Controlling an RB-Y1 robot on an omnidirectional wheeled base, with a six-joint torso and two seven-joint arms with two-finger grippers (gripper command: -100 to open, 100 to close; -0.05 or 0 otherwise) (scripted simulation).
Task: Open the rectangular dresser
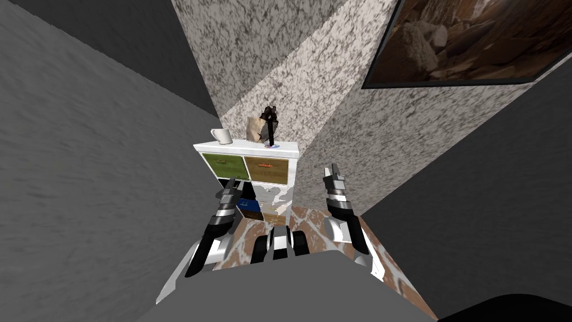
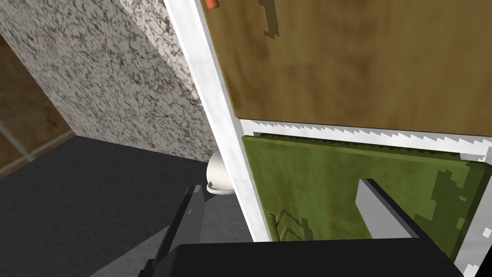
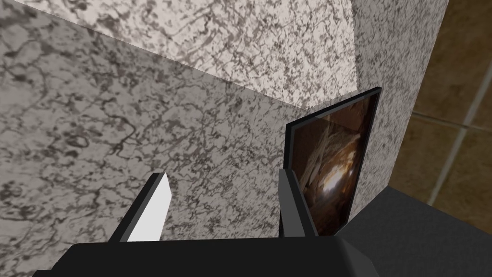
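Observation:
The dresser (image 1: 208, 147) is a white frame holding coloured drawers, set in a narrow corner ahead of me. Its top row has a green drawer (image 1: 226, 166) and a brown drawer (image 1: 266, 169); a blue drawer (image 1: 249, 208) sits lower. My left gripper (image 1: 229, 187) is raised in front of the dresser's left side. In the left wrist view the left gripper (image 2: 283, 211) is open wide, straddling the white frame (image 2: 216, 120) edge, with the green drawer (image 2: 346, 192) and its small handle (image 2: 281, 223) between the fingers, apart from both. My right gripper (image 1: 334, 173) is raised right of the dresser, open and empty (image 3: 221, 207).
On the dresser top stand a white cup (image 1: 222, 136), a crumpled paper bag (image 1: 257, 127) and a dark upright object (image 1: 272, 126). A speckled wall closes in behind, and dark grey walls on the right and on the left. A tiled floor (image 1: 313, 223) lies below.

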